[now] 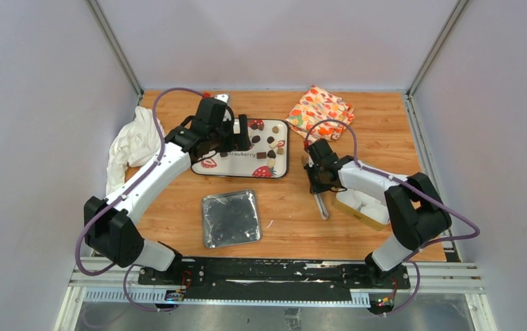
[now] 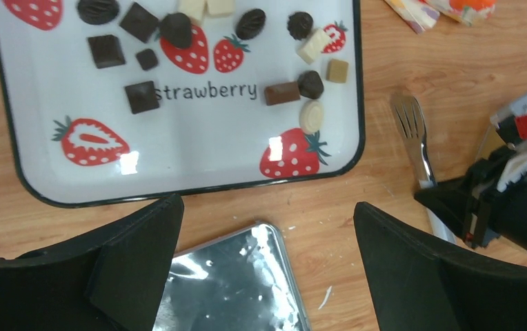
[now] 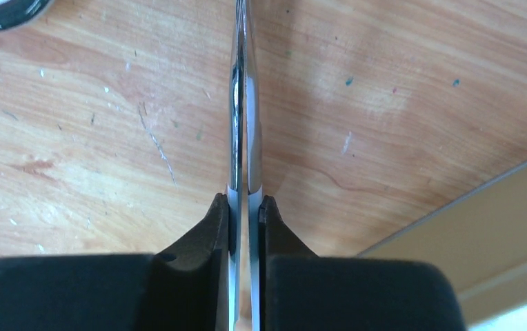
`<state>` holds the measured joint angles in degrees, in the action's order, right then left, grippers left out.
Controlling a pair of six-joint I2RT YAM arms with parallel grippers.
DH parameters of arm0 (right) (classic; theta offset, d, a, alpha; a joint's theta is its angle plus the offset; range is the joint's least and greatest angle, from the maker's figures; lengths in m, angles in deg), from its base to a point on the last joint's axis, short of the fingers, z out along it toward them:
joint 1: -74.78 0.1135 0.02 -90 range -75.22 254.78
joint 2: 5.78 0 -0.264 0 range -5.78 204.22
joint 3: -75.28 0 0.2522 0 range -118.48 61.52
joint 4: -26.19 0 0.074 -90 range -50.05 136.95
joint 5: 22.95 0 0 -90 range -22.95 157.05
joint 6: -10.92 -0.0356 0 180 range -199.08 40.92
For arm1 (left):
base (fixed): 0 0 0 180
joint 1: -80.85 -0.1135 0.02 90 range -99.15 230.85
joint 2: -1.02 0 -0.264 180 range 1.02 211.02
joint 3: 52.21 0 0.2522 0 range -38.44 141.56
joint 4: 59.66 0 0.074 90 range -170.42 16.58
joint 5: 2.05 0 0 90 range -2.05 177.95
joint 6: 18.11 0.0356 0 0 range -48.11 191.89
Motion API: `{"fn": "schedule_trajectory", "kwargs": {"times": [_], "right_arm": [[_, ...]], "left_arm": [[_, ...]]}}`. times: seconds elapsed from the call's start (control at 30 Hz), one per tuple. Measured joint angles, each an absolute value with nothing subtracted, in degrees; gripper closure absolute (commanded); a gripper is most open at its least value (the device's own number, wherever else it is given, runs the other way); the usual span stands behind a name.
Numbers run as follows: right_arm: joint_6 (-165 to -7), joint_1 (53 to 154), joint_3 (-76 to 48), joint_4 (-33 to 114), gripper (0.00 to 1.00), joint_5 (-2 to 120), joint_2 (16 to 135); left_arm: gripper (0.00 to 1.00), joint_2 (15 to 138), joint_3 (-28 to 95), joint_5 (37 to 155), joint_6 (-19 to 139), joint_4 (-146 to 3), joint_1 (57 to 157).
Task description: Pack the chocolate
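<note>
Step in hand: taking up the tool. The right gripper (image 3: 245,207) pinches the metal tongs (image 3: 241,103), which lie on the worktop right of the strawberry tray (image 2: 178,172). The left gripper (image 2: 267,210) hangs spread over the tray's near edge. The chocolate (image 2: 281,92) lies loose on the tray. Next, as judged: lift the tongs and carry them to the tray.

The wooden table (image 1: 288,200) is viewed whole from high above and behind the arm bases, with the strawberry tray (image 1: 241,149) beyond centre. From the left wrist, the tray and its chocolate (image 2: 141,96) are looked down on closely from the near edge. From the right wrist, the wood right of the tray is viewed very closely. The metal tongs (image 2: 409,124) are shared by all three views.
</note>
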<state>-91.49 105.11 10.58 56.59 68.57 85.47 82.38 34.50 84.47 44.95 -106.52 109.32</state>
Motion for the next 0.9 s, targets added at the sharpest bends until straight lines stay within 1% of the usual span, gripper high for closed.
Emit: {"fn": "schedule_trajectory", "kwargs": {"times": [0.1, 0.2, 0.43, 0.5, 0.67, 0.9], "right_arm": [[-91.0, 105.1, 9.2, 60.7, 1.0, 68.5, 84.4], [-90.2, 105.1, 5.1, 66.0, 1.0, 68.3, 84.2], [-88.3, 105.1, -13.9, 79.1, 1.0, 64.0, 86.8], [-88.1, 105.1, -17.1, 81.3, 1.0, 62.8, 87.5], [-88.0, 105.1, -20.4, 85.0, 1.0, 61.0, 87.7], [-88.1, 105.1, -19.9, 86.6, 1.0, 60.5, 87.3]], "left_arm": [[0.0, 83.0, 36.5, 83.6, 45.4, -107.4, 106.8], [0.0, 84.1, 38.7, 81.7, 45.8, -109.3, 104.1], [0.0, 91.9, 44.0, 79.7, 45.8, -114.4, 94.7], [0.0, 94.5, 45.2, 79.8, 45.9, -115.3, 93.1], [0.0, 101.9, 51.6, 80.0, 46.5, -116.2, 88.5], [0.0, 113.9, 64.3, 81.5, 44.6, -114.9, 84.2]]}}
